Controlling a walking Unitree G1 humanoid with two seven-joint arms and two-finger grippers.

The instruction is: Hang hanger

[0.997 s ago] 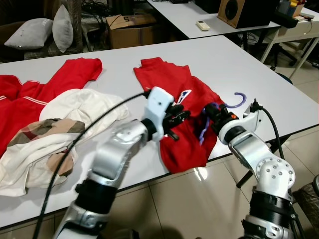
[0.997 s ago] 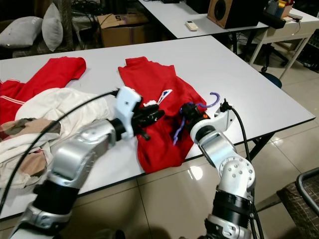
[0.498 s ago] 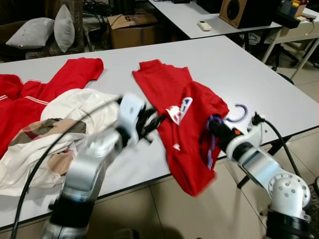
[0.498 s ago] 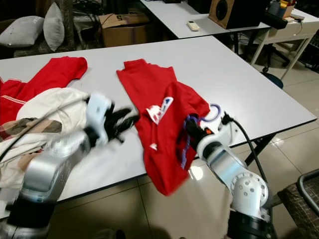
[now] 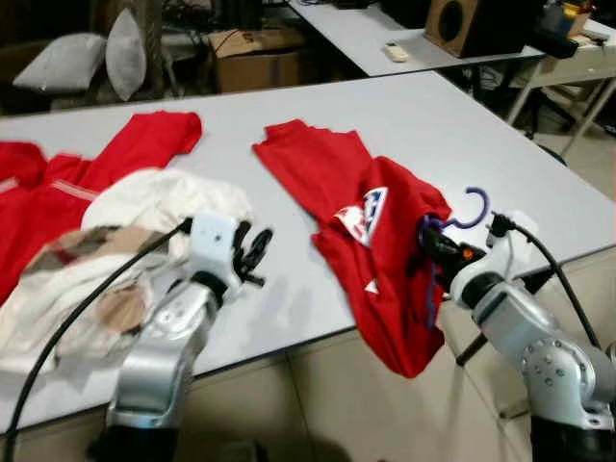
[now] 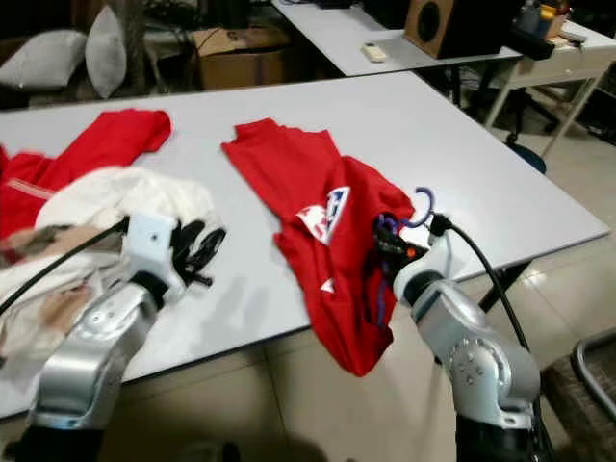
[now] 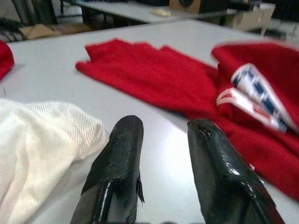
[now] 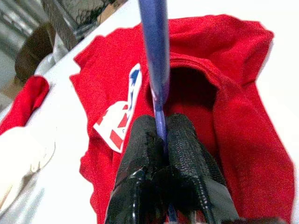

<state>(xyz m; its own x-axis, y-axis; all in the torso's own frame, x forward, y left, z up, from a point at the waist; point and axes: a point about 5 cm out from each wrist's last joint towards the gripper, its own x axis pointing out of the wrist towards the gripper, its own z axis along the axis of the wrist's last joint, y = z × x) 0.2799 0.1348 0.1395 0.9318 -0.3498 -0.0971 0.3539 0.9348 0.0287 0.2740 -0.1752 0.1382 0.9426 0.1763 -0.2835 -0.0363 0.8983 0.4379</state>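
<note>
A purple hanger (image 5: 469,214) sits inside the neck of a red shirt (image 5: 361,236) with a white and blue logo. My right gripper (image 5: 430,239) is shut on the hanger's stem (image 8: 156,70) at the table's front right edge. The shirt's far part lies on the white table (image 5: 433,125), and its near part droops over the edge (image 5: 404,327). My left gripper (image 5: 255,252) is open and empty above bare tabletop, left of the shirt and beside a white garment (image 7: 37,149).
A heap of white, plaid and red clothes (image 5: 87,231) covers the table's left half. Behind stand a second table with a remote (image 5: 395,52) and a speaker (image 5: 457,21), a cardboard box (image 5: 255,58) and cushions (image 5: 82,63).
My left gripper has let go of the shirt and drawn back to the left. My right gripper has pulled the hanger and shirt toward the front edge, so more cloth hangs down.
</note>
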